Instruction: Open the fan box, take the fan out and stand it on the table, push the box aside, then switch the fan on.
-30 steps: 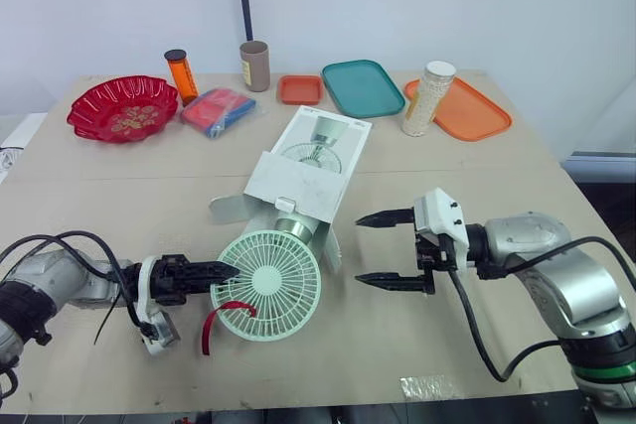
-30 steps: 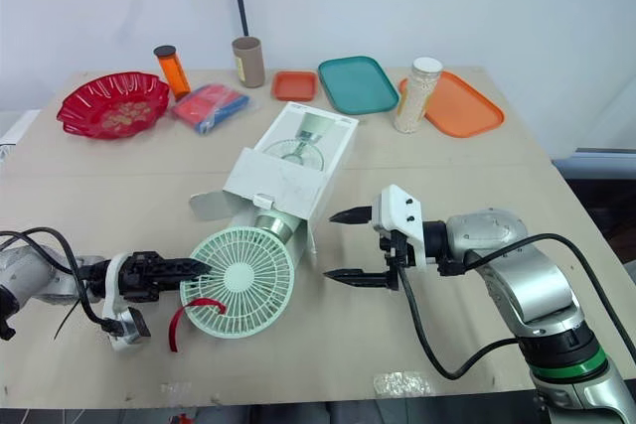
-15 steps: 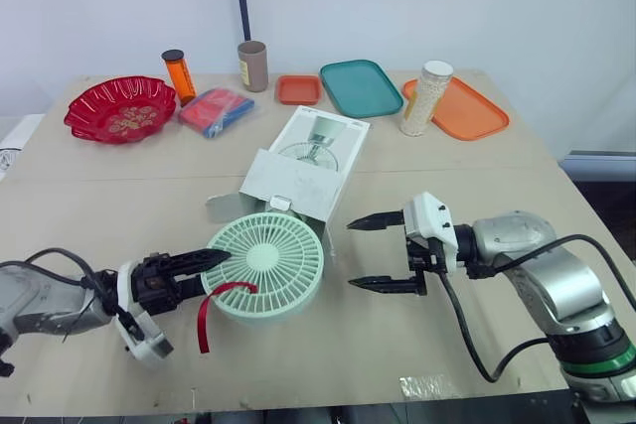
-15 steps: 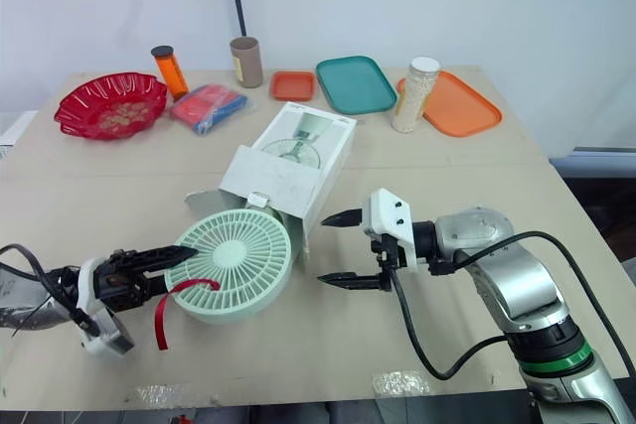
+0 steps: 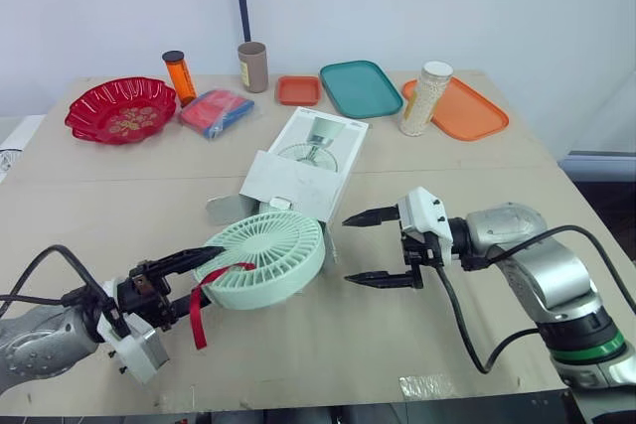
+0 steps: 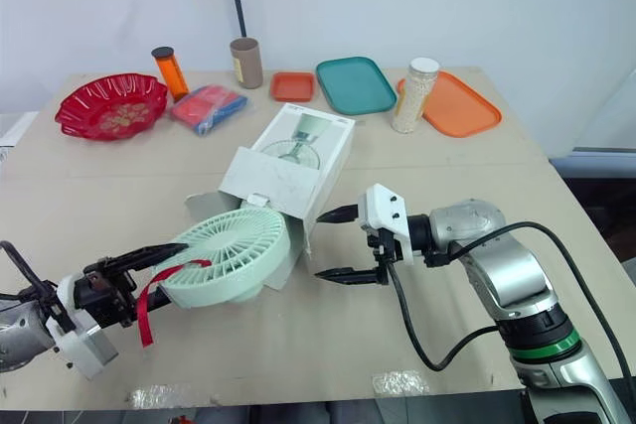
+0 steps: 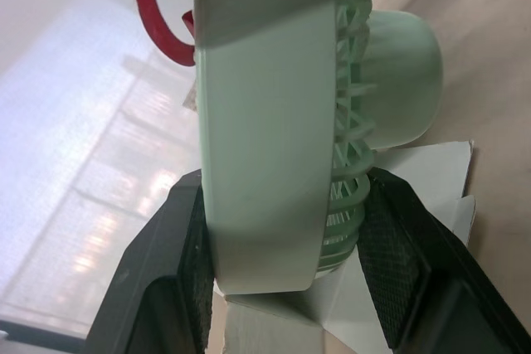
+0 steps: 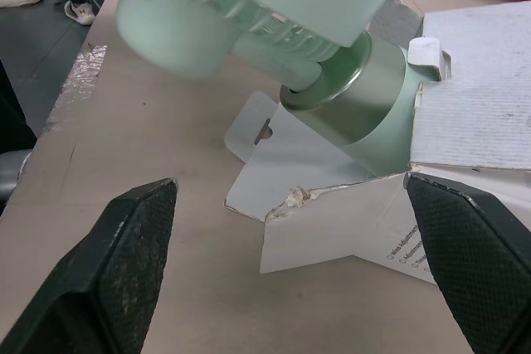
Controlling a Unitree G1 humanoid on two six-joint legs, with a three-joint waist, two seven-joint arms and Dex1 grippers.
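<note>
Two black fingers of the left gripper (image 7: 286, 205) close on the fan (image 5: 263, 258), one pad against the front of its round pale-green cage and the other against the back, so the rim is pinched between them. That gripper reaches in from the near left of the box (image 5: 303, 171), and the fan's head hangs just in front of the box's open near end, lifted off the table (image 5: 348, 345). A red strap (image 5: 204, 295) loops down from the rim beside the fingers.

The fan is tilted, its grille facing up and slightly away from the robot. Its long axis runs from the head back and down into the box, where the metallic green base sits in the opening between the spread flaps.

The right gripper (image 5: 348, 248) hovers just right of the box's open end, fingers spread wide and empty, tips aimed at the fan's neck but clear of it.
</note>
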